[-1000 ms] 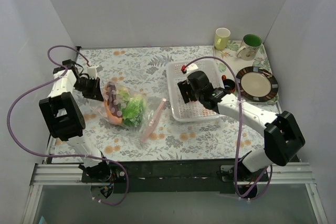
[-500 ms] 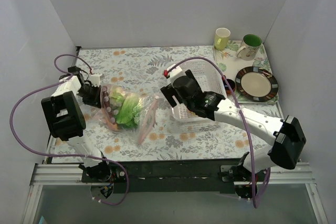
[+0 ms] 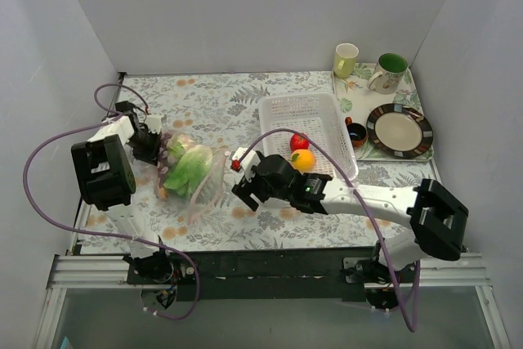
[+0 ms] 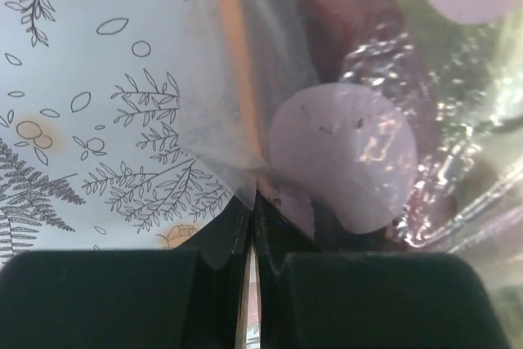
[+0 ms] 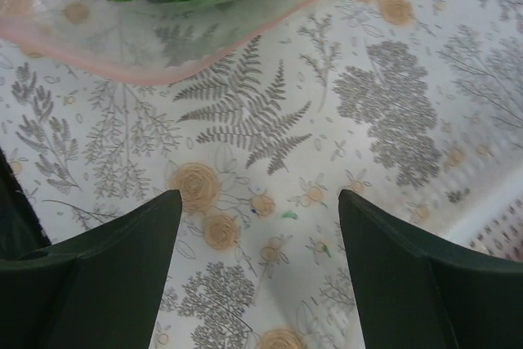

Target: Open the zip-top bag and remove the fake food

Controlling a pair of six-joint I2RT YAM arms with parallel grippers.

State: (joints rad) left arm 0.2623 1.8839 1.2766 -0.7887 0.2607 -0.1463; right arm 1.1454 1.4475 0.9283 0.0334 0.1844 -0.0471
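Evidently the emptying step is in hand: a red round toy piece and an orange-yellow toy fruit lie in the white perforated plastic basket. The leafy green toy lettuce sits inside the clear crinkly zip-top bag. The left gripper is clamped on the bag's film at the end away from the mouth. The right gripper hovers empty, fingers spread wide, just beside the pink zip strip of the gaping mouth. Next, it likely must slide in low and pinch the lettuce without snagging plastic.
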